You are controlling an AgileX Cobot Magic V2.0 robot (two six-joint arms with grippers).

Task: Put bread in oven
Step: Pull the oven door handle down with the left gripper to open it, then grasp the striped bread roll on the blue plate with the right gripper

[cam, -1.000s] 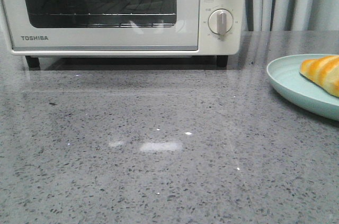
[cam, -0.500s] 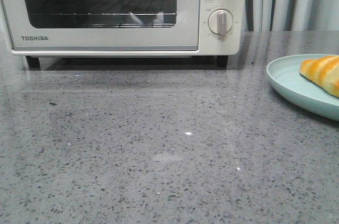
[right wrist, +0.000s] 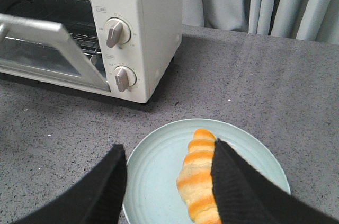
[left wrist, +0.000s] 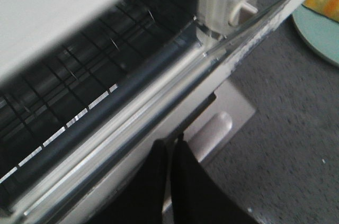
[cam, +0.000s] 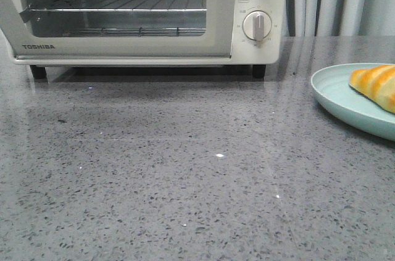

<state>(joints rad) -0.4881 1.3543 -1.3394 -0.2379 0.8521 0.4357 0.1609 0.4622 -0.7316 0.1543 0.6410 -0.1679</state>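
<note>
On the grey tabletop (cam: 185, 168) at the back stands the oven (cam: 259, 2), its glass door (right wrist: 47, 49) part-way down and the wire rack (cam: 117, 9) showing inside. The left claw (left wrist: 170, 152) has its dark fingers pressed together against the door's upper edge, apparently around the handle, though the pinch itself is hidden. To do this step well, it should swing the door down along its hinge arc, smoothly, without dragging the oven forward, until the opening is wide enough for an arm to enter. The bread (right wrist: 198, 179) lies on a pale blue plate (right wrist: 153, 171) off to the right of the oven, well apart from the left claw. The right claw (right wrist: 167, 173) hangs spread wide just above the plate, holding nothing, with the bread just inside one finger.
</note>
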